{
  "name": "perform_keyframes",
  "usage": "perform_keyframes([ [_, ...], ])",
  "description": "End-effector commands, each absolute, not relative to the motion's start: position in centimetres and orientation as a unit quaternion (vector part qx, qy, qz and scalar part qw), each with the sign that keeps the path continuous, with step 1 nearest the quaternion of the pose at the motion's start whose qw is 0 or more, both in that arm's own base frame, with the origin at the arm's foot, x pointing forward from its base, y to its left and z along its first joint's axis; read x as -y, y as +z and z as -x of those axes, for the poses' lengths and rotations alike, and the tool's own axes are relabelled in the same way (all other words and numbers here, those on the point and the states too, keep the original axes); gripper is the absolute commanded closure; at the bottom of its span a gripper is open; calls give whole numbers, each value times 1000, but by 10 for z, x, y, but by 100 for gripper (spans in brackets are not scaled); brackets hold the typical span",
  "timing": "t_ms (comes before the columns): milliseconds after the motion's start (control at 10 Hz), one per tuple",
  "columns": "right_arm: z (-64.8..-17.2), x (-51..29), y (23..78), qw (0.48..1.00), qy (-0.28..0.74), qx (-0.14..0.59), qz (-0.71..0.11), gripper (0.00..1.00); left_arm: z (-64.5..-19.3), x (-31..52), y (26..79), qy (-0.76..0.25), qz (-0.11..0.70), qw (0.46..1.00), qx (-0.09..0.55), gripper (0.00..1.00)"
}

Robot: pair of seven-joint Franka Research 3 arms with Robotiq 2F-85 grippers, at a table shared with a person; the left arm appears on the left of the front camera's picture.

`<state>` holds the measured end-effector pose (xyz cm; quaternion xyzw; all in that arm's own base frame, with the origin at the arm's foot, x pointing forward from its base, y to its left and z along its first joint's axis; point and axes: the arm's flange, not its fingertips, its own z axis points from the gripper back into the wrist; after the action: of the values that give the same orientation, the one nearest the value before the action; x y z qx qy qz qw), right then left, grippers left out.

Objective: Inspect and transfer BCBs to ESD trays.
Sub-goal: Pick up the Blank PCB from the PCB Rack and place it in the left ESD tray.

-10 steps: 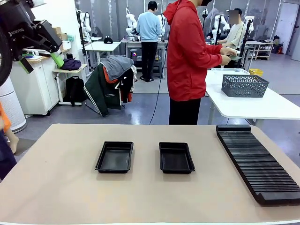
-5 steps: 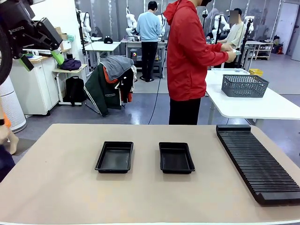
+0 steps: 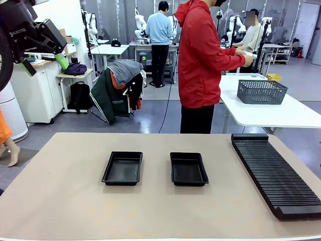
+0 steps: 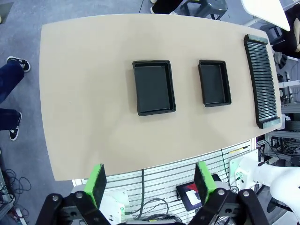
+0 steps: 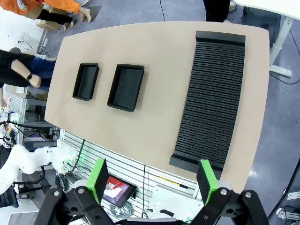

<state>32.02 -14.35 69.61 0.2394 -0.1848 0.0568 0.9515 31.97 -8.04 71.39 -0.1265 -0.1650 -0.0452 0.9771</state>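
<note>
On the beige table (image 3: 65,201), across the middle of the front view, sit the first ESD tray (image 3: 123,169) left of centre and the second ESD tray (image 3: 188,169) just right of it, apart from each other, both flat with bare black floors showing. Along the right edge of the table lies a long black ribbed rack (image 3: 276,173), well apart from the trays. At the upper left of that frame the left gripper (image 3: 45,66) hangs high above the table with its green-padded fingers (image 3: 61,64) spread wide. Behind the table a person in a red jacket (image 3: 200,60) stands turned toward the right, hands (image 3: 247,57) raised at the upper right above a white side table bearing a grey mesh basket (image 3: 261,92); what the hands hold is too small to tell. From the left wrist view the first ESD tray (image 4: 153,87) and second ESD tray (image 4: 214,82) lie far below the open jaws. From the right wrist view the right gripper (image 5: 153,179) stands open too, high over the near end of the rack (image 5: 211,93)
</note>
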Motion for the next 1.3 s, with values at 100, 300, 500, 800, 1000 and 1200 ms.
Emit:
perform_keyframes([
  [100,-319,144,697,951,56,186,-240,0,-319,81,713,-46,126,978,162,0],
  [300,-319,144,697,951,56,186,-240,0,-319,81,713,-46,126,978,162,0],
  [500,-319,144,697,951,56,186,-240,0,-319,81,713,-46,126,978,162,0],
  [800,-323,142,693,952,43,184,-241,0,-320,80,714,-45,126,977,165,0],
  [1000,-330,142,693,949,4,174,-264,0,-317,72,709,-38,140,975,167,0],
  [1200,-336,146,691,950,-2,160,-269,0,-313,71,706,-37,142,975,169,0],
])
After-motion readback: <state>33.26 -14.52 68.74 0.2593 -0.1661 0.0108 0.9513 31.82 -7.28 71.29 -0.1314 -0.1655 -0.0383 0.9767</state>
